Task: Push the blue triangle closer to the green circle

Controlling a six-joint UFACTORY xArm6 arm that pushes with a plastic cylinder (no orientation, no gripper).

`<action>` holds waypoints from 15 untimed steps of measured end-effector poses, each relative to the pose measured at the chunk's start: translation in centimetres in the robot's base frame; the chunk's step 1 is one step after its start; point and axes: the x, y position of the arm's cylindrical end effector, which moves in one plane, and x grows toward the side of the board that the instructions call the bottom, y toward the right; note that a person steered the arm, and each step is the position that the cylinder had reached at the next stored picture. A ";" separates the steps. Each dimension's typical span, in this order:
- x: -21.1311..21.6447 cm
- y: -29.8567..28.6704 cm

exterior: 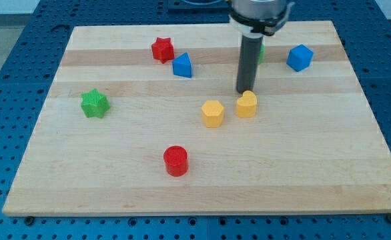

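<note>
On the wooden board (202,193): two blue, two red, two yellow and two green blocks. Blue triangle (182,65) sits upper-centre; green circle (260,51) mostly hidden behind the rod. The tip (243,92), no pincer, touches a yellow block (247,105).

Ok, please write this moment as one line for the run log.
tip: my tip just behind yellow block | blue triangle block: untouched, left of rod | green circle block: mostly hidden behind rod

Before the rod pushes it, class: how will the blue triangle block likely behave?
The blue triangle sits flat and squat, so it should slide, not roll or tip. Pushed off-centre, it may turn. The smooth wooden board suggests easy sliding. My tip is not touching it.
</note>
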 end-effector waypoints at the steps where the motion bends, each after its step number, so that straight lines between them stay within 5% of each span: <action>1: 0.4 -4.1; 4: 2.2 -14.8; 5: -3.6 -16.3; 7: -5.9 -16.2; 15: -6.7 -1.5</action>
